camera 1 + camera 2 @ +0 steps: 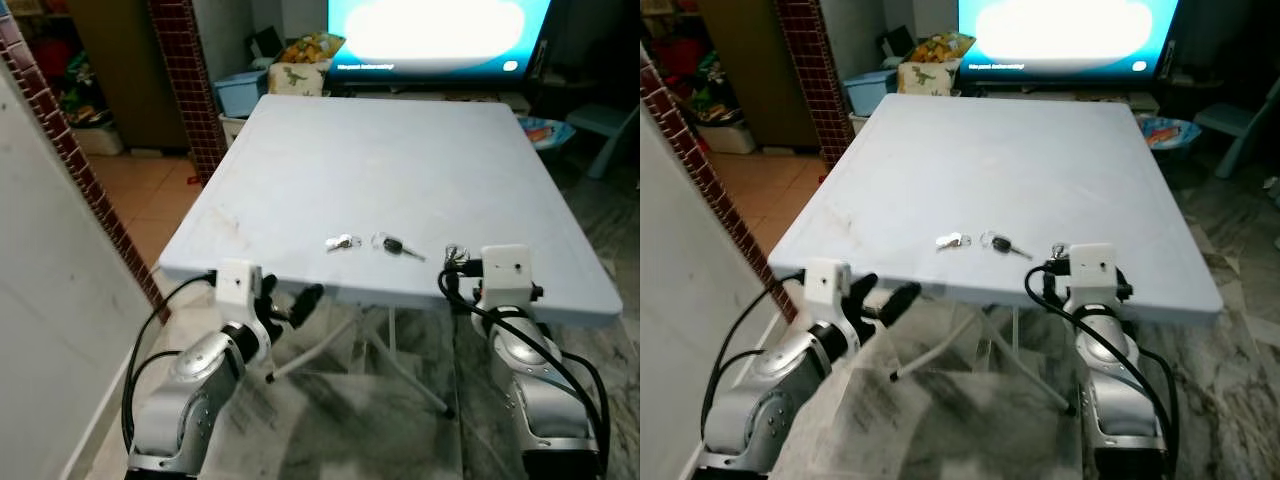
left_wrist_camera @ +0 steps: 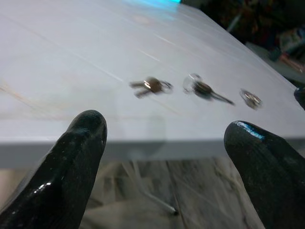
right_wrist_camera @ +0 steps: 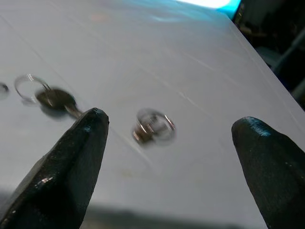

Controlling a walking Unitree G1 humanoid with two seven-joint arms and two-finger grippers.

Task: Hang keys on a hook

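1. A pale blue-grey square folding table (image 1: 400, 150) is standing before the robot, with three small sets of keys lying in a row near its front edge.
2. The silver bunch of keys (image 1: 342, 242) is lying furthest to the robot's left, the black-headed key on a clear ring (image 1: 393, 245) is sitting just beside it, and a small metal ring with keys (image 3: 153, 127) is resting nearest the right corner.
3. The left gripper (image 2: 167, 157) is hovering above and just in front of the table edge, its black fingers (image 2: 76, 157) spread apart and grasping nothing.
4. The right gripper (image 3: 167, 157) is hanging over the front edge with fingers (image 3: 71, 162) released wide, framing the small metal ring without touching it.
5. Beyond the table a lit television screen (image 1: 440, 30) is glowing, with a dinosaur-print box (image 1: 297, 76) and a light blue plastic bin (image 1: 238, 92) standing at the far left corner.
6. A dark red tiled pillar (image 1: 185, 80) is rising at the left, and crossed white table legs (image 1: 370, 350) are showing underneath.
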